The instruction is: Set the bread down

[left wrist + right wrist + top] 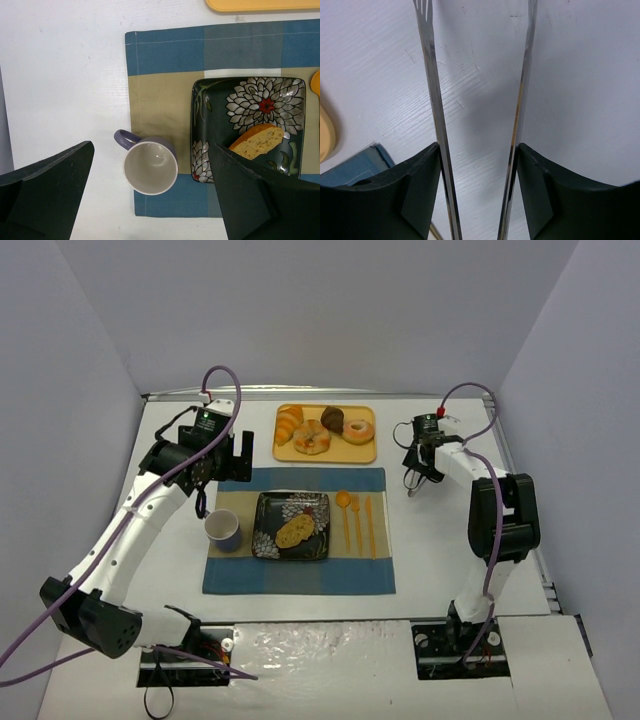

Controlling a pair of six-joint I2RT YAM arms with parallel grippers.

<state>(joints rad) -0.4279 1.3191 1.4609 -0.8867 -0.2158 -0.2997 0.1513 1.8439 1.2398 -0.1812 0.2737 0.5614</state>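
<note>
The bread (295, 531), a flattish golden-tan speckled piece, lies on the dark flowered square plate (318, 546). It also shows in the left wrist view (257, 141), partly hidden behind my right-hand finger. My left gripper (232, 457) is open and empty, raised over the table's left side; in its wrist view (152, 148) a purple mug lies between its jaws. My right gripper (422, 452) is shut on metal tongs (413, 483) to the right of the tray. In the right wrist view the tongs' two arms (432, 90) run between my fingers (479, 150), apart and empty.
An orange tray (330, 455) at the back holds a croissant (288, 423), two ring doughnuts (311, 438) and a dark pastry (332, 419). A purple mug (223, 530) and orange cutlery (355, 520) sit on the blue and tan placemat (300, 578). White walls enclose the table.
</note>
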